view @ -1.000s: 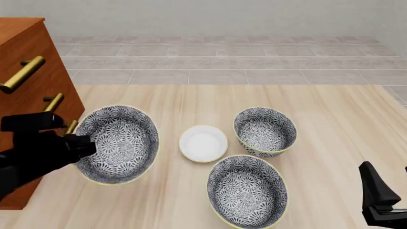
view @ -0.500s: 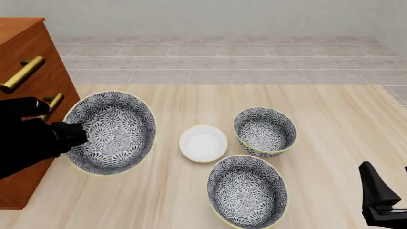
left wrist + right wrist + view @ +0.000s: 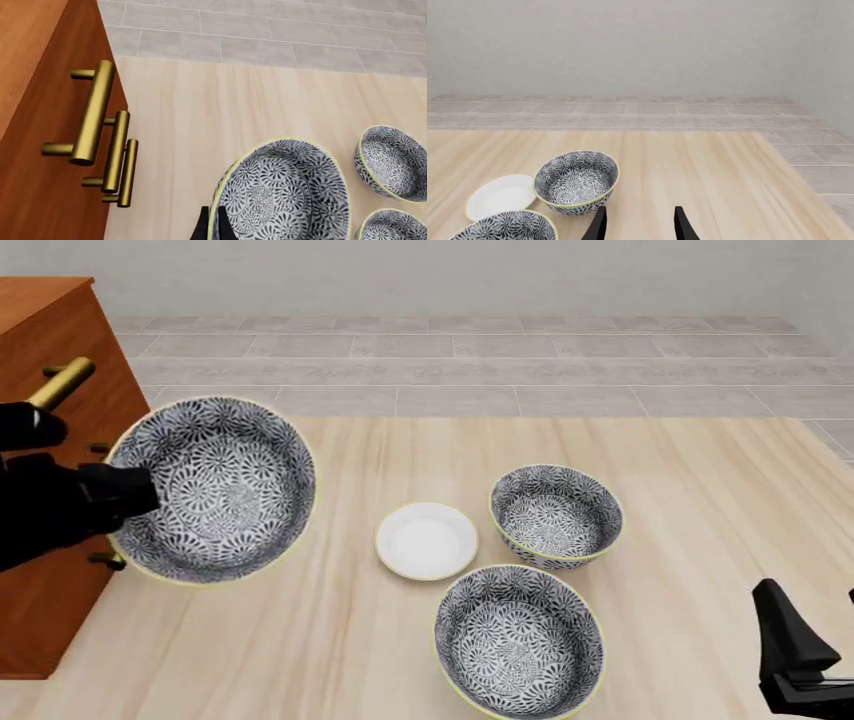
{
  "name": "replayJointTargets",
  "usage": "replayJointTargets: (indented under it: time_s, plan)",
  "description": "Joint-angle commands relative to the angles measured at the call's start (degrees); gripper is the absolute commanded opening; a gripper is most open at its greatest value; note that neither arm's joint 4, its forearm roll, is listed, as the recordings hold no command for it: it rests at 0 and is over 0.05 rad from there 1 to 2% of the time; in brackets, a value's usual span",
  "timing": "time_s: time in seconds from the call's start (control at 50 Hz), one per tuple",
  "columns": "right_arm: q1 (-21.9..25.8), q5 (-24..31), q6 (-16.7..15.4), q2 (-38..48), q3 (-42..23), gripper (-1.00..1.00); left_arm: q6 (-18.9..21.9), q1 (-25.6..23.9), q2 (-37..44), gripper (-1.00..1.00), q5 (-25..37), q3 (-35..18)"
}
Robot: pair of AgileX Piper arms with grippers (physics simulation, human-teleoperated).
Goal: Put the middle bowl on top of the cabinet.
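The left gripper (image 3: 114,502) has its fingers pinched on the rim of the largest bowl (image 3: 214,490), which hangs clear of the desk (image 3: 534,440) at the left of the front view, tilted so its patterned inside faces the camera, right in front of the cabinet (image 3: 54,330). From where I stand this looks like the lifting stage. The bowl sits beside the brass handles (image 3: 93,120), well below the cabinet top in the frame's upper left corner, so the next move wants more height, then a shift over that top and a levelling before letting go.

The right gripper (image 3: 639,222) waits at lower right, fingers spread and holding nothing. Two other patterned bowls (image 3: 557,515) and a white dish (image 3: 426,540) rest on the pale wood desk. Beyond lie grey floor tiles and a plain pale wall.
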Motion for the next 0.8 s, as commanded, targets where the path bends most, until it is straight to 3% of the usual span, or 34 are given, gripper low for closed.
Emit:
replayJointTargets:
  time_s: [0.02, 0.8]
  plan:
    - [-0.05, -0.06, 0.14, -0.02, 0.0, 1.0, 1.18, 0.84, -1.57, -1.0, 2.99, -3.16]
    - [-0.18, -0.54, 0.75, -0.02, -0.02, 1.0, 2.96, 3.88, -2.25, -1.0, 9.18, -14.04]
